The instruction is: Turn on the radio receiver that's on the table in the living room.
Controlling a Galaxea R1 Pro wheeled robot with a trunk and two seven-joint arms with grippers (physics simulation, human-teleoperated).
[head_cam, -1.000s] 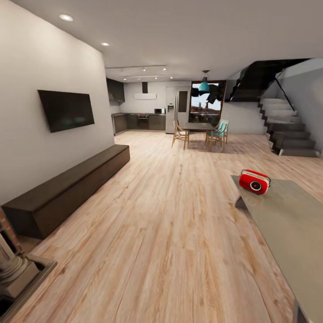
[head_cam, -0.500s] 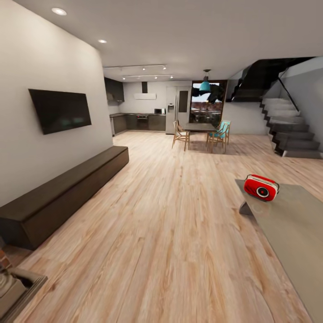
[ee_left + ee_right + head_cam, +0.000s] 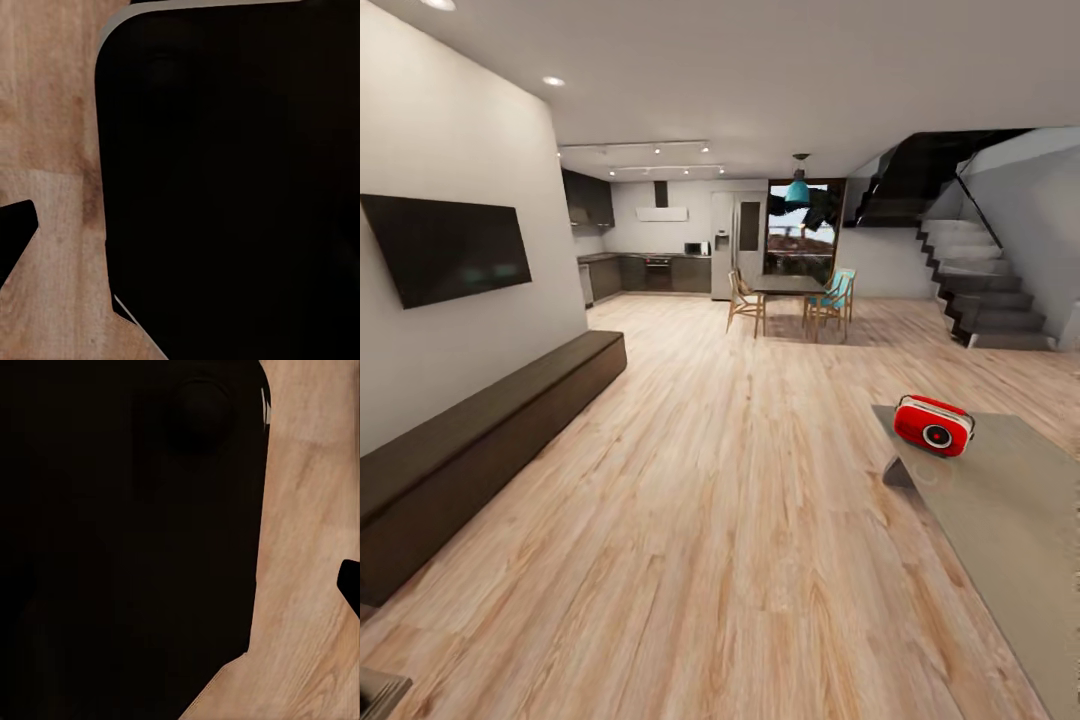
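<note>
A large black rounded body (image 3: 127, 525), most likely part of the robot itself, covers most of the right wrist view, with light wood plank floor (image 3: 307, 547) beside it and a small dark tip (image 3: 350, 583) at the edge.

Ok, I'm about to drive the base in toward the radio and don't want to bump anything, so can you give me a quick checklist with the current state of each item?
1. Radio receiver in sight: ok, it shows in the head view, ahead and to the right.
2. Radio receiver resting on the table: ok, it sits near the far corner, dial facing the camera.
3. Wood floor between robot and table free of obstacles: ok in the head view.
4. Long dark bench out of the path: ok, it runs along the left wall.
5. Gripper states: cannot tell; the wrist views show dark robot body and floor.
6. Radio within arm's reach: not ok, it looks some way off.
</note>
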